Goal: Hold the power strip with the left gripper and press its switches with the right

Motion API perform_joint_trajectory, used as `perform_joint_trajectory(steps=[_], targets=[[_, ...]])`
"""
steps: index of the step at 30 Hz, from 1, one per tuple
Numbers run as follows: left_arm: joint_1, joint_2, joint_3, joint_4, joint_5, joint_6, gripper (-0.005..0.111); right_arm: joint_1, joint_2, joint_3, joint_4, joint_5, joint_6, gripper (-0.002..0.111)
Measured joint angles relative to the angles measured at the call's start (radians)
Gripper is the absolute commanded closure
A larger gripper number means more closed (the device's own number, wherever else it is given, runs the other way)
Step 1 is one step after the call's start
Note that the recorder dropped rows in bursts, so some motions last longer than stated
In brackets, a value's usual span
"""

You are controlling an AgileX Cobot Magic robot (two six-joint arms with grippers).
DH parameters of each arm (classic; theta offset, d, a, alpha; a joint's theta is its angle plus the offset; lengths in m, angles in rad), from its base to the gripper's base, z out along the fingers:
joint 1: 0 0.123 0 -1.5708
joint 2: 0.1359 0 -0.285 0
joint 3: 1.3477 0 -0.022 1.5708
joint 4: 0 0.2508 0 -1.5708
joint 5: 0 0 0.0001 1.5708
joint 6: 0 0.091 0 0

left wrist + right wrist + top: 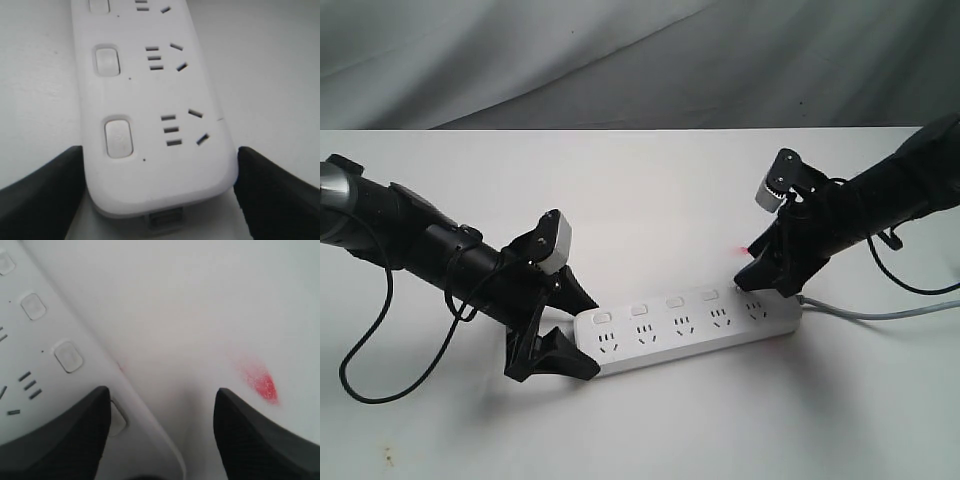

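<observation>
Though slanted across the white table [650, 180], lies flat with sockets up: the power strip [690, 325] [150, 90] [20, 340]. Clamped at its left end by the left gripper [588, 335] [157, 150], with black fingers [45, 195] pressed against both long sides, just past the last switch and socket. Trailing from the opposite end toward the right edge of the exterior view, a thin grey cable [880, 315]. Over that same end, the right gripper [760, 275] [161, 392], jaws partly open and gripping nothing. One finger [70, 440] over the strip, half covering the end switch — cannot tell whether touching. Other finger over bare table, near a small red glow [740, 248] [260, 382]. Along the strip's far side, four of the switches [675, 300] plainly showing in a row; fifth hidden beneath the right gripper in the exterior view.
</observation>
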Motion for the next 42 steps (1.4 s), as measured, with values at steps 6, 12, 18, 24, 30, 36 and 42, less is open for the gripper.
perform_joint_trajectory(steps=[6, 12, 18, 24, 30, 36, 42], targets=[[0.0, 0.0, 0.0, 0.0, 0.0, 0.0, 0.077, 0.0, 0.0, 0.0, 0.006, -0.01, 0.013, 0.052], [0.0, 0.0, 0.0, 0.0, 0.0, 0.0, 0.077, 0.0, -0.115, 0.011, 0.102, -0.077, -0.049, 0.052], [0.0, 0.0, 0.0, 0.0, 0.0, 0.0, 0.077, 0.0, -0.375, 0.011, 0.157, -0.306, 0.06, 0.052], [0.0, 0.0, 0.0, 0.0, 0.0, 0.0, 0.077, 0.0, -0.6, 0.011, 0.164, -0.458, 0.22, 0.052], [0.0, 0.0, 0.0, 0.0, 0.0, 0.0, 0.077, 0.0, -0.776, 0.011, 0.166, -0.458, 0.344, 0.054], [0.0, 0.0, 0.0, 0.0, 0.0, 0.0, 0.077, 0.0, -0.935, 0.011, 0.166, -0.436, 0.479, 0.098], [0.0, 0.0, 0.0, 0.0, 0.0, 0.0, 0.077, 0.0, -1.064, 0.011, 0.166, -0.406, 0.538, 0.108]])
